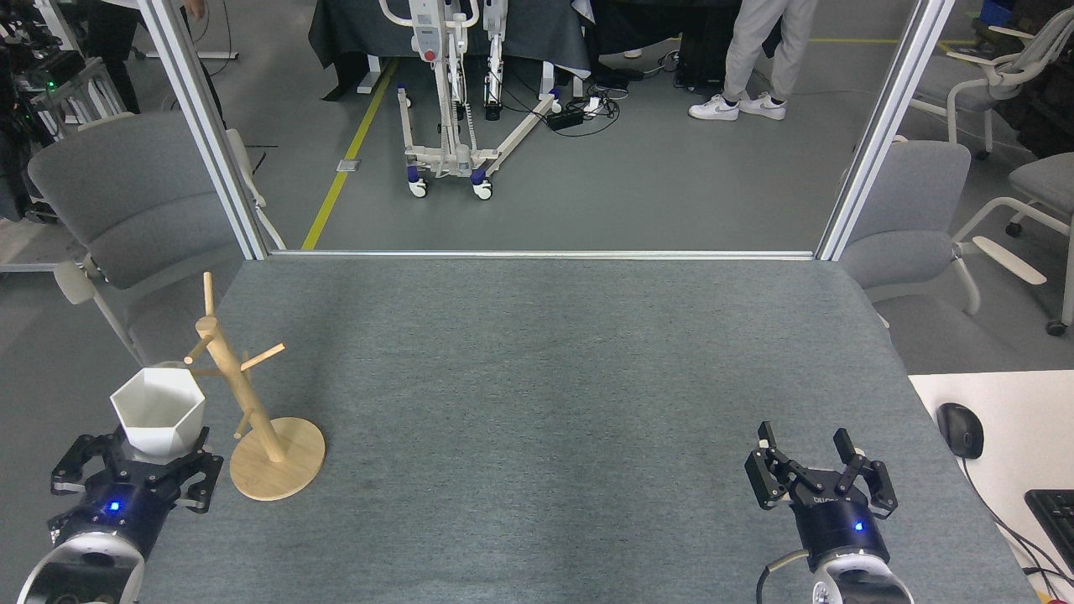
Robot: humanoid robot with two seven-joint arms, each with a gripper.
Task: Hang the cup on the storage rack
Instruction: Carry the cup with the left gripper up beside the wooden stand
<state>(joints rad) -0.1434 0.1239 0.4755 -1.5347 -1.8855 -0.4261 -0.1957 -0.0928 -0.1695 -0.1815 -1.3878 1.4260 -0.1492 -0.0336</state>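
A white hexagonal cup [159,410] sits upright in my left gripper [138,457], which is shut on its base at the table's near left corner. Its handle is hidden. The wooden storage rack [243,394] stands just right of the cup, its slanted post leaning left over a round base [278,460]. One peg reaches toward the cup's rim; I cannot tell whether they touch. My right gripper [807,450] is open and holds nothing, low at the near right of the table.
The grey felt table [545,377] stretches between both arms. Grey chairs [126,210] stand off the left and right edges. A white desk with a mouse [961,429] and keyboard lies at the right. A person's legs [759,59] stand far behind.
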